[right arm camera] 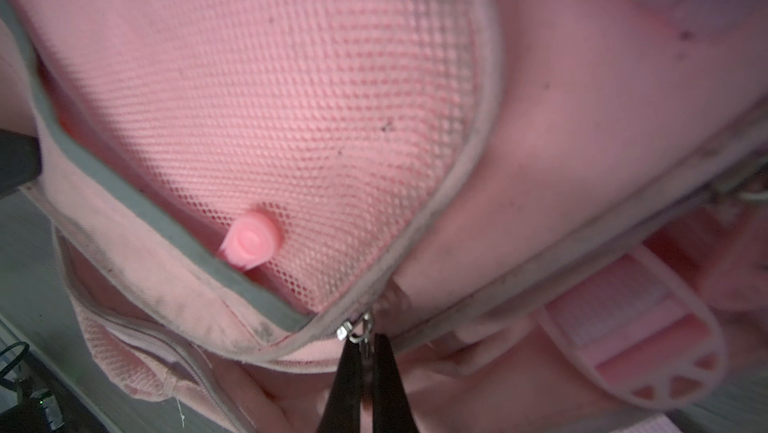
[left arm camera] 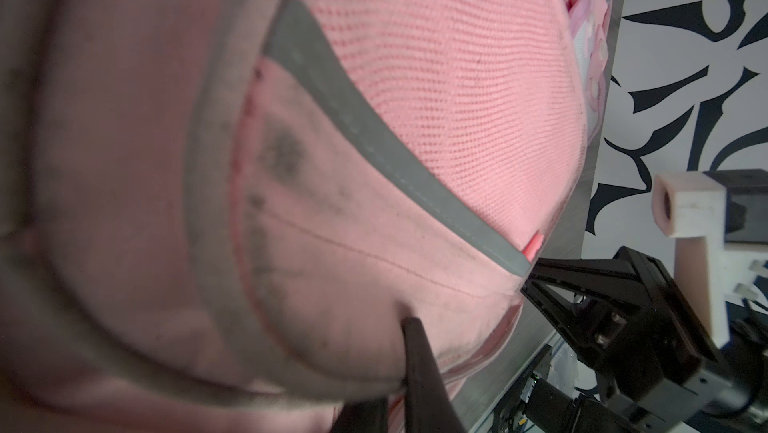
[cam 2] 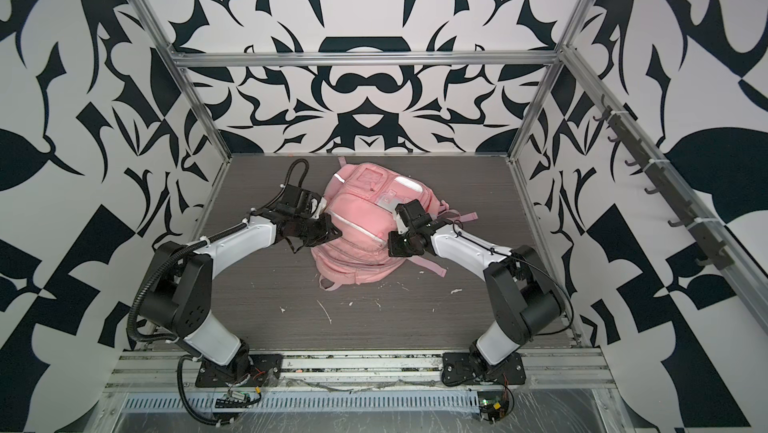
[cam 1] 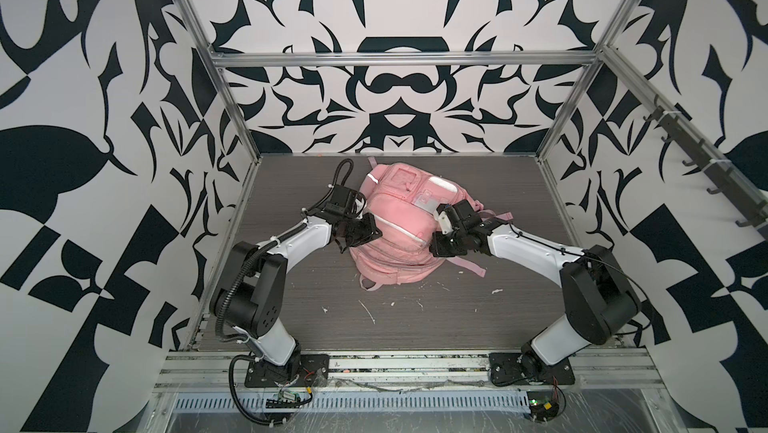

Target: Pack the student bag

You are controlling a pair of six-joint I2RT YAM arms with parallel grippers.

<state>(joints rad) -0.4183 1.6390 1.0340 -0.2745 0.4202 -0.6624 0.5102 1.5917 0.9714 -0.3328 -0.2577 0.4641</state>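
Right wrist, right fingers (right arm camera: 348, 385) clamp student bag (right arm camera: 291, 98) zip pull (right arm camera: 357, 331), left fingers (left arm camera: 417, 356) pinch fabric (left arm camera: 365, 281)

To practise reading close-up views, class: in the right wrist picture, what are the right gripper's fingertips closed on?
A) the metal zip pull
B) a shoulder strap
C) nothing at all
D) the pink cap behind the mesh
A: the right gripper has its jaws shut on the small metal zip pull, at the corner of the mesh pocket on the student bag.

The student bag (cam 1: 390, 219) lies on the table (cam 1: 415, 327), nearer its back.
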